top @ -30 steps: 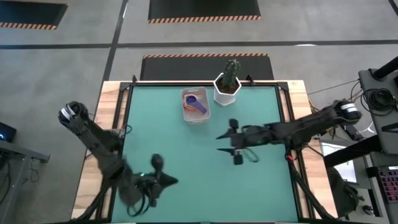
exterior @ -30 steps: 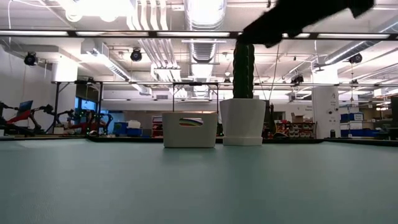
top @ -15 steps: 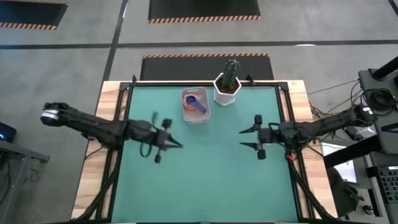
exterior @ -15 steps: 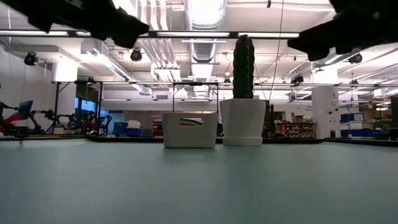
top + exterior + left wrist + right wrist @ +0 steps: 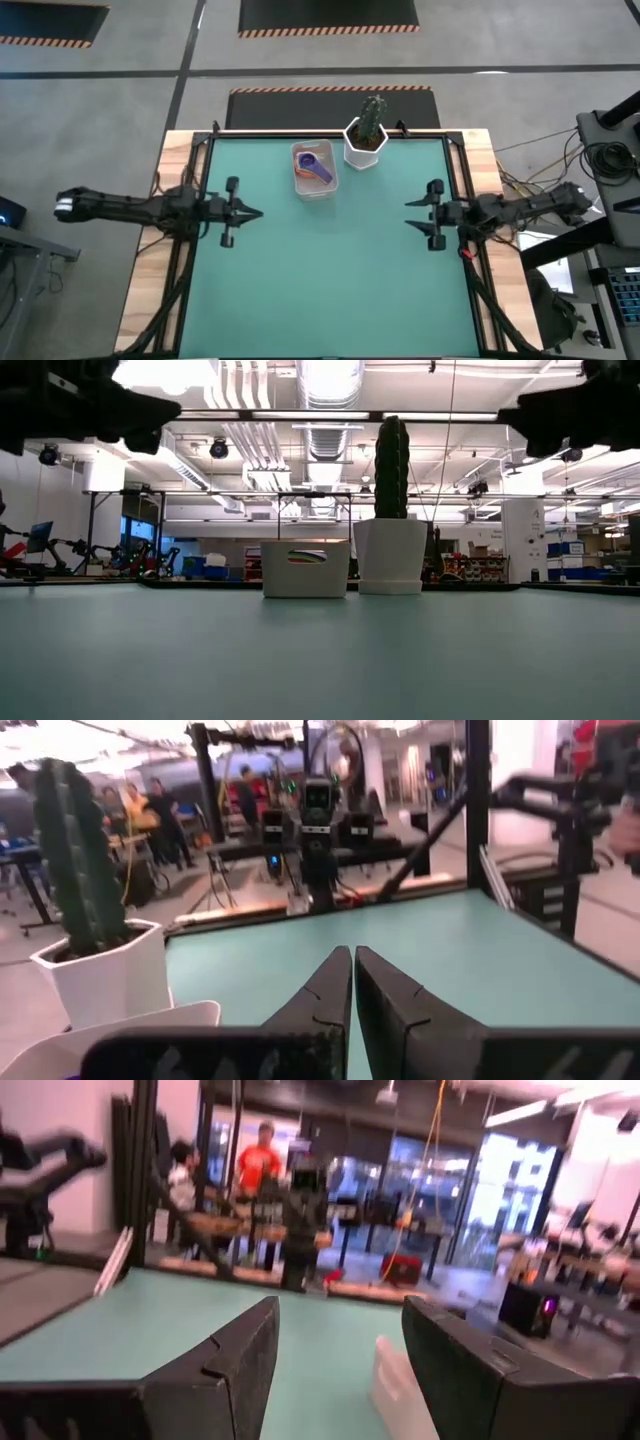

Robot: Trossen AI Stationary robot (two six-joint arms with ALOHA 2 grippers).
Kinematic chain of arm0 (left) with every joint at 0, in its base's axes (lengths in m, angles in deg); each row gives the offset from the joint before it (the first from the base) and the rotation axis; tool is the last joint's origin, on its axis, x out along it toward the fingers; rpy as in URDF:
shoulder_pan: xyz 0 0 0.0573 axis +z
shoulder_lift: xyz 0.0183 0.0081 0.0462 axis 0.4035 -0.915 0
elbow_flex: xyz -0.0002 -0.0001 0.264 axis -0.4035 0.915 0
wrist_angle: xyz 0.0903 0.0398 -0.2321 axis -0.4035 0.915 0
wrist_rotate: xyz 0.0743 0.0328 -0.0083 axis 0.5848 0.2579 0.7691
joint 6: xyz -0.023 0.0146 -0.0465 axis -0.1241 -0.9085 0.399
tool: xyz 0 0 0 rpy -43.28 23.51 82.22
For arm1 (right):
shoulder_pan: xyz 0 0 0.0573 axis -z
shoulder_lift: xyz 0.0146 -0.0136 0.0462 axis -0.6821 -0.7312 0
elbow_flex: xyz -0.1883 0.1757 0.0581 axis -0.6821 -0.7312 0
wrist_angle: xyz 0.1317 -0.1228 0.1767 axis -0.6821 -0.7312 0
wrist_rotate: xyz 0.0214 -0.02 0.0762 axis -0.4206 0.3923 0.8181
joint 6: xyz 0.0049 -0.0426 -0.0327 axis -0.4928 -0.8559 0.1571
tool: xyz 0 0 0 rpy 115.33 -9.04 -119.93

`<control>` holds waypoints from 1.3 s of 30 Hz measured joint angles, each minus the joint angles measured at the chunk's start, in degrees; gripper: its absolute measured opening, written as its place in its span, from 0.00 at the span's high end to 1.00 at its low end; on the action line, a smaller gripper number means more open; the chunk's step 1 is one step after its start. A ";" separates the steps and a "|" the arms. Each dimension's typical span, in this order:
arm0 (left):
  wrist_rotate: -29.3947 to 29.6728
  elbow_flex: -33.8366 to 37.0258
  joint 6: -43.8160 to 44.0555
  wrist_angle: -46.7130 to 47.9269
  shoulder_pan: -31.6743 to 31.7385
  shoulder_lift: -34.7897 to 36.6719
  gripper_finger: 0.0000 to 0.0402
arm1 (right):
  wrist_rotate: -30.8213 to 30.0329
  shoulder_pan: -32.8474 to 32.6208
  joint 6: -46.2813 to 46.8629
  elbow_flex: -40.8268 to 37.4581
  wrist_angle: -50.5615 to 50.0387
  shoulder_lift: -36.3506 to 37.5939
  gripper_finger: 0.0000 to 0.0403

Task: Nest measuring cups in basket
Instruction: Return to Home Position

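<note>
Overhead, nested measuring cups (image 5: 316, 166), purple uppermost, lie in the basket (image 5: 316, 193) beside a cactus pot (image 5: 364, 150), left gripper (image 5: 257, 212) and right gripper (image 5: 410, 218) well apart from it; wrist views show left fingers (image 5: 322, 988) pressed together, right fingers (image 5: 242, 1348) spread; light, slick cups probably lift best by handles.

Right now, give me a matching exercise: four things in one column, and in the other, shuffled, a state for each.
Things:
1. left gripper
2. right gripper
3. basket
4. pot

States:
A. holds a cactus
B. fingers apart
C. holds nested measuring cups
D. fingers together

Pairs: 1-D, 2-B, 3-C, 4-A.
</note>
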 joint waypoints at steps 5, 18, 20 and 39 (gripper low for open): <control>0.00 5.32 1.05 0.40 0.09 10.53 1.00 | 0.09 0.00 -3.33 0.03 -3.53 5.09 0.50; 1.57 8.31 1.48 7.45 0.07 25.46 1.00 | 2.25 0.13 -10.58 -0.96 -12.71 10.65 0.50; 1.57 8.31 1.47 7.57 0.07 25.67 1.00 | 2.34 0.13 -9.95 -0.98 -13.67 10.59 0.50; 1.57 7.75 1.88 8.01 0.07 23.62 1.00 | 2.14 0.11 -1.54 -1.02 -14.53 9.10 0.50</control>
